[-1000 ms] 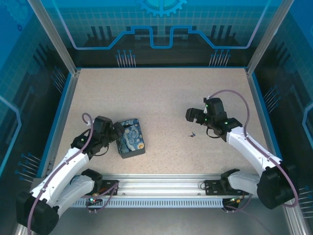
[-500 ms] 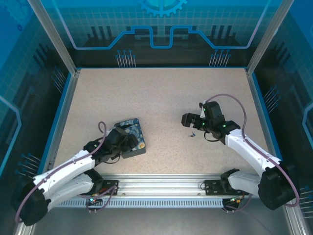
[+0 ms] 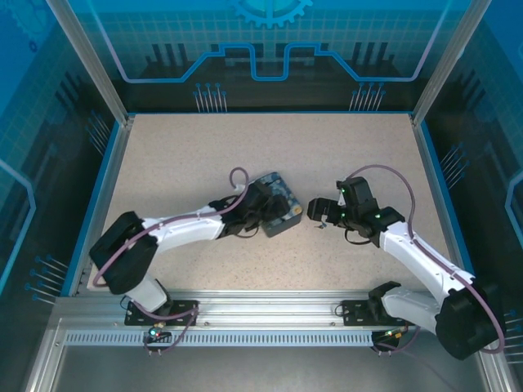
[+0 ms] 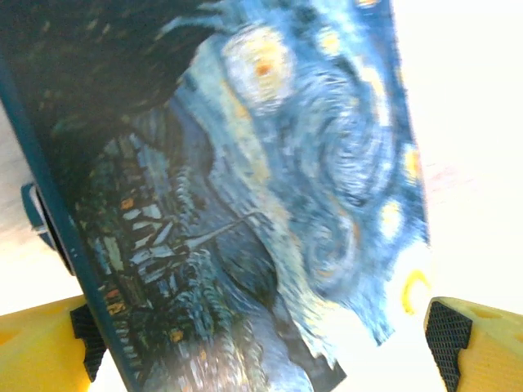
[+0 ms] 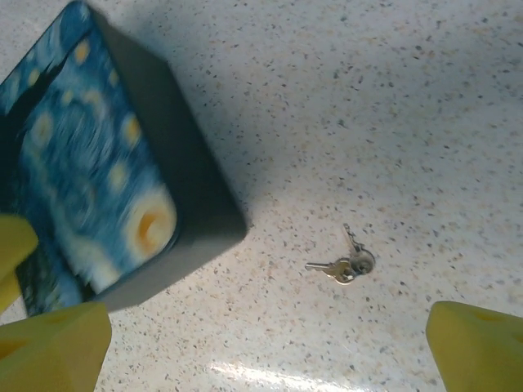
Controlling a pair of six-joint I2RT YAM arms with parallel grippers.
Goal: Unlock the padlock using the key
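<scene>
While the left gripper (image 4: 263,347) straddles the box near the middle of the speckled table (image 3: 204,155), its yellow fingers (image 4: 41,343) spread wide on either side of the painted night-sky face, the right gripper (image 5: 265,331) hovers with jaws likewise released above the key (image 5: 345,266). That small silvery key lies flat on the tabletop near the box's dark flank, nothing touching it. Seen from overhead, both arms reach inward and nearly meet.
</scene>
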